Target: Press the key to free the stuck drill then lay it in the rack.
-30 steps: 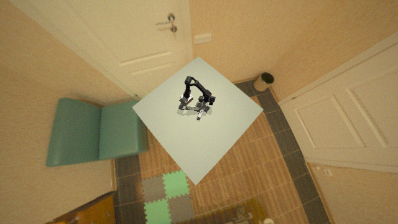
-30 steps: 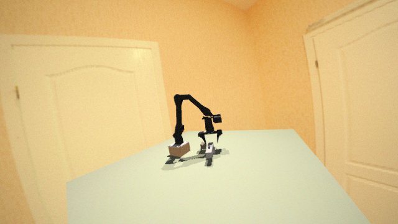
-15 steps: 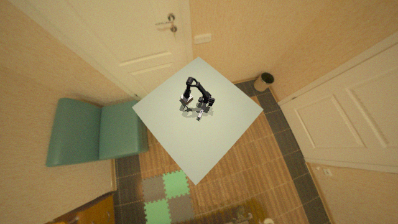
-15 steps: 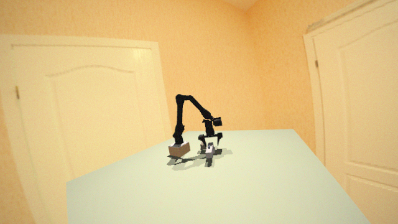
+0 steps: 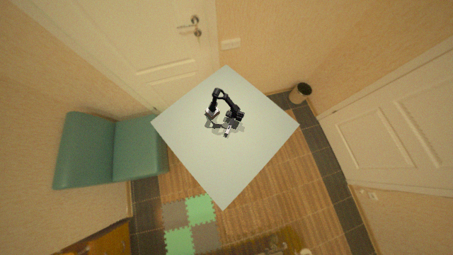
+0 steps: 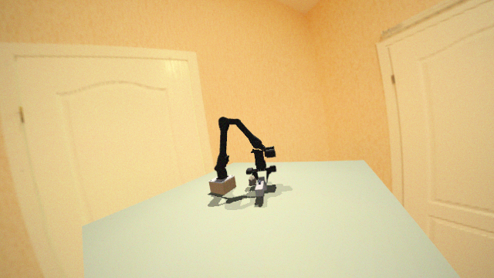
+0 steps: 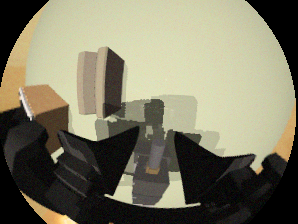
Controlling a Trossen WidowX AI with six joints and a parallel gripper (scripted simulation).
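A long grey block [image 5: 228, 131] [image 6: 260, 188] [image 7: 146, 191] with a pale top lies on the table, shaded by the arm in the wrist view. A pale violet-grey rod, which looks like the drill, projects from it, with a small orange part [image 7: 152, 170] at its near end. The key cannot be told apart. A beige-and-dark two-part block [image 7: 101, 82], probably the rack, stands to the left in the wrist view. My gripper [image 6: 261, 178] [image 7: 157, 132] points down over the grey block, partly open. Its fingers stand on either side of the rod, with gaps showing.
The arm's brown base box [image 5: 212, 112] [image 6: 222, 186] [image 7: 45, 102] stands on the pale table [image 5: 223, 170] [image 6: 270, 239], to the left of the two-part block at the left of the wrist view. The arm's shadow falls around the grey block.
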